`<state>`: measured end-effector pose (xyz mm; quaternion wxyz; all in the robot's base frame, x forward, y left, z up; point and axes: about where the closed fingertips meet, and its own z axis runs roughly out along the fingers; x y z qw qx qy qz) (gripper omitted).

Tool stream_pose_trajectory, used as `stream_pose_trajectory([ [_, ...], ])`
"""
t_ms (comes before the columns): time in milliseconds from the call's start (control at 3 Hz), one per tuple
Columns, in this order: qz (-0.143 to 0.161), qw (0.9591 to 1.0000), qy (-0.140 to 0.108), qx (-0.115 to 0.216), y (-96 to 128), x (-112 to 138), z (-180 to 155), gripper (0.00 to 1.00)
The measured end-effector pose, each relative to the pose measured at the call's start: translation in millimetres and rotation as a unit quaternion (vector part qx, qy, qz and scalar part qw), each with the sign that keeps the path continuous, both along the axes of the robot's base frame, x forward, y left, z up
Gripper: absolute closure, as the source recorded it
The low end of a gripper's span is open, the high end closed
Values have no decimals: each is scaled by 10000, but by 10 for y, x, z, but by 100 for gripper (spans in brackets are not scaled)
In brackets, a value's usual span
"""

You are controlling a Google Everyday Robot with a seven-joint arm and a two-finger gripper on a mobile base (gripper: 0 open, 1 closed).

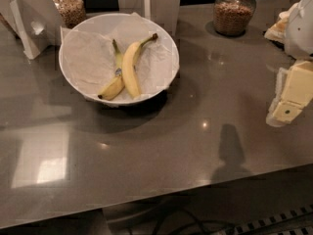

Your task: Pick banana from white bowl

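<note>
The white bowl (73, 77) stands at the back left of the grey counter, lined with crinkled white paper. Two bananas lie in it side by side. The banana (130, 67) is the larger pale-yellow one on the right, its brown stem tip pointing to the upper right. The smaller banana (114, 84) with a blue sticker and greenish stem lies against its left side. My gripper (288, 99) hangs at the right edge of the view, well to the right of the bowl and apart from it, above the counter.
Two glass jars of grain stand at the back, one behind the bowl (70, 6) and one at the right (234, 11). A white holder (29, 26) stands at the far left. The counter's front edge (146, 199) runs across the bottom, with cables below.
</note>
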<state>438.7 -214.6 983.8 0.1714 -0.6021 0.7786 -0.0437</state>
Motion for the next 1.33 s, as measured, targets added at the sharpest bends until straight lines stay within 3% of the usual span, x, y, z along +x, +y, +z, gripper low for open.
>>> stream_pose_trajectory([
  [667, 25, 9999, -80, 92, 73, 30, 24, 0],
  [1000, 0, 9988, -254, 420, 318, 140, 37, 0],
  [1333, -152, 9950, -420, 888, 678, 305, 49, 0],
])
